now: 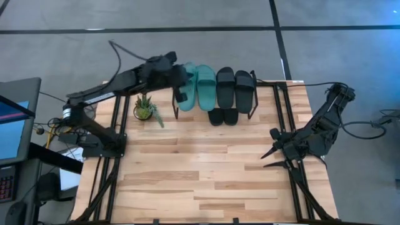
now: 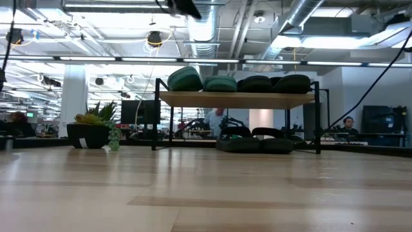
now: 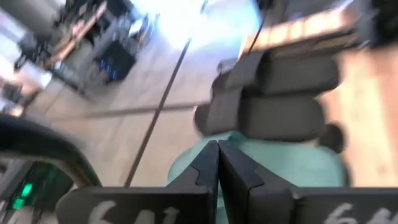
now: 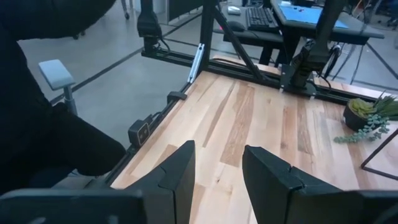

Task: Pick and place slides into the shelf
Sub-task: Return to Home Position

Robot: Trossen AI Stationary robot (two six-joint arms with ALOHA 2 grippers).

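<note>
Teal-green slides [image 1: 199,86] lie side by side on the top board of the shelf [image 2: 235,99], which stands at the 12 o'clock edge of the table [image 1: 206,175]. Just to their 3 o'clock side, on the same board, rests a black pair [image 1: 235,86]. A second black pair [image 1: 223,116] sits under the board on the tabletop, heels poking out toward 6 o'clock.

My left gripper [image 3: 217,165] hangs above the shelf's 9 o'clock end, over the outer teal slide, with its two fingers pressed together and nothing between them. From its wrist view I look past the closed tips onto teal and black straps below.

My right gripper [image 1: 270,150] is well apart from the shelf, low over the table's 3 o'clock edge, its fingers [image 4: 177,171] partly open and empty, pointing toward 9 o'clock across bare wood.

A potted plant [image 1: 145,107] stands at about 10 o'clock, just beside the shelf's left legs.
</note>
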